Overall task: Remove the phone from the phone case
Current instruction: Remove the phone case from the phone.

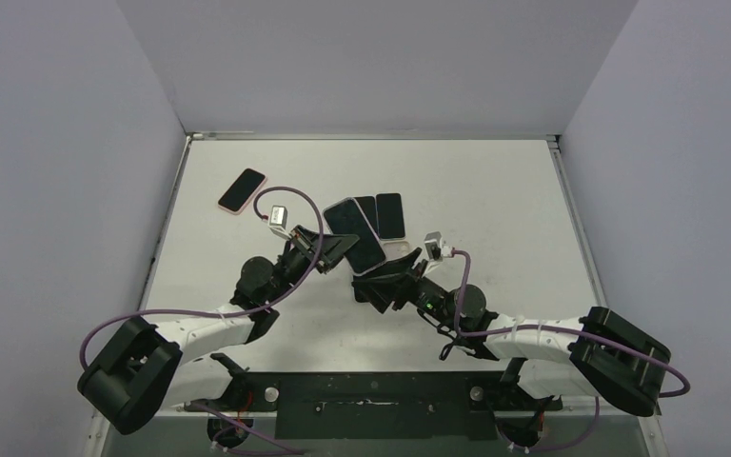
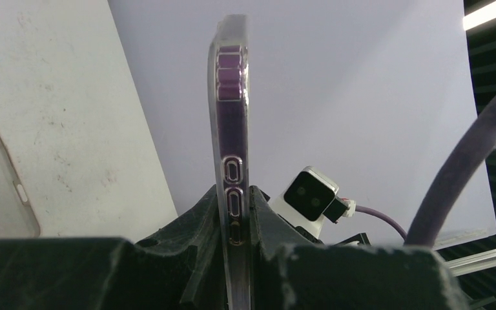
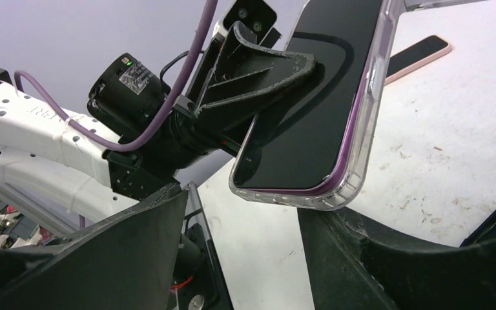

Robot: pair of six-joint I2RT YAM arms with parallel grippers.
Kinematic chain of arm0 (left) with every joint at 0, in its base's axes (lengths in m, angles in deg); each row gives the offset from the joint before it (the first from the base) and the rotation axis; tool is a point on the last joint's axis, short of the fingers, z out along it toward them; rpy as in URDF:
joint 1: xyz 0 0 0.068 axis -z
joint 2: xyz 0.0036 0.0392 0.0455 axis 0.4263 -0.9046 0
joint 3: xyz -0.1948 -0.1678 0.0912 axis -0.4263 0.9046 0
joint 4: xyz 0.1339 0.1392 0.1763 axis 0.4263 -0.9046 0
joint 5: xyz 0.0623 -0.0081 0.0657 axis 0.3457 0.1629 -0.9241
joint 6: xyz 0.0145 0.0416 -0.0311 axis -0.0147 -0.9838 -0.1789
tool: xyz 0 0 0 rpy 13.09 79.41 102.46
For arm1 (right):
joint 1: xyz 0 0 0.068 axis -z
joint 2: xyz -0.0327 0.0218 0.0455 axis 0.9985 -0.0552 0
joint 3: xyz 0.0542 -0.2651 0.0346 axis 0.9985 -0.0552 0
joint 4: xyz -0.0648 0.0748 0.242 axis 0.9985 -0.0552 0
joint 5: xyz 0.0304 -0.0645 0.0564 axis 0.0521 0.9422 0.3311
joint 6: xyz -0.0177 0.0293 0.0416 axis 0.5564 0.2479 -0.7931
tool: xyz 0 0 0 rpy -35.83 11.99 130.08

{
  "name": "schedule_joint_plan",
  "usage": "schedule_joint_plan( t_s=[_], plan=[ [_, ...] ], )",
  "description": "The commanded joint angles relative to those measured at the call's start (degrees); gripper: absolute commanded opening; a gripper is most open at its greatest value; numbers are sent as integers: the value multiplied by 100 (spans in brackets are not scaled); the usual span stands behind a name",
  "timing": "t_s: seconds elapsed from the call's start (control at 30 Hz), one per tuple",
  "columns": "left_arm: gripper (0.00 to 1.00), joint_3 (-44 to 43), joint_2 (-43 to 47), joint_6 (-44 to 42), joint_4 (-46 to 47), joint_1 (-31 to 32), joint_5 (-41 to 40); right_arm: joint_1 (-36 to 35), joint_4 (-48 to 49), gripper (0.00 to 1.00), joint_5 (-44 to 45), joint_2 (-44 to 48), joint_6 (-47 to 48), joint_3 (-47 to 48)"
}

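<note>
- Right pincer (image 3: 245, 216) is the closest thing to its own wrist cam. Both black fingers (image 3: 123, 258) are spread wide with nothing between them, so it's released.
- Just above that gap hangs the bottom corner of the phone case (image 3: 355, 155), which is clear with a purple tint along the rim. It's close to the fingers, but I can't tell if anything actually touches.
- Phone (image 3: 310, 97) sits inside the case with its dark screen toward the right wrist cam, so it's not out yet.
- Left pincer (image 2: 232, 206) is clenched on the cased phone, one finger on the screen side and one on the back. Its own cam sees the phone edge-on and standing upright, with the side buttons showing through the clear plastic.
- From the top cam, the cased phone is held up over the middle of the tabletop (image 1: 495, 190), between the two arms.
- Lying flat on the tabletop there's a pink phone (image 1: 243, 190) toward the far left, well apart from the action.
- There's also a pair of dark-screened phones (image 1: 390, 214) side by side, just past the held one.
- A see-through case (image 2: 0, 174) pokes in at the left edge of the left wrist view, flat on the tabletop. I can't tell if anything's in it.
</note>
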Motion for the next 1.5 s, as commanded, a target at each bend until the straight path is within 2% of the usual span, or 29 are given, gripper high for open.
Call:
schedule_joint_plan(
  t_s=[0.0,0.13,0.5,0.57,0.67,0.87,1.03,1.17,1.47],
  plan=[
    [0,-52,-32,129,827,93,-242,-41,714,62,192,-15,187,238],
    [0,-72,-114,138,932,173,-251,-36,723,57,250,-67,212,295],
    [0,-43,-104,157,1023,302,-229,3,1156,38,459,-372,224,171],
    [0,-9,-98,141,1020,308,-252,9,1311,40,413,-446,164,163],
    [0,32,-77,117,1055,321,-293,9,1426,51,328,-488,85,181],
    [0,59,-98,75,1080,384,-361,9,1495,53,666,-339,-73,30],
    [0,40,-129,61,1108,448,-365,15,1380,43,795,-308,-81,-18],
    [0,92,-101,297,1033,447,-390,17,1357,36,520,-339,331,-39],
    [0,-55,-182,742,833,266,174,477,685,18,-961,-127,1994,-139]
  ],
)
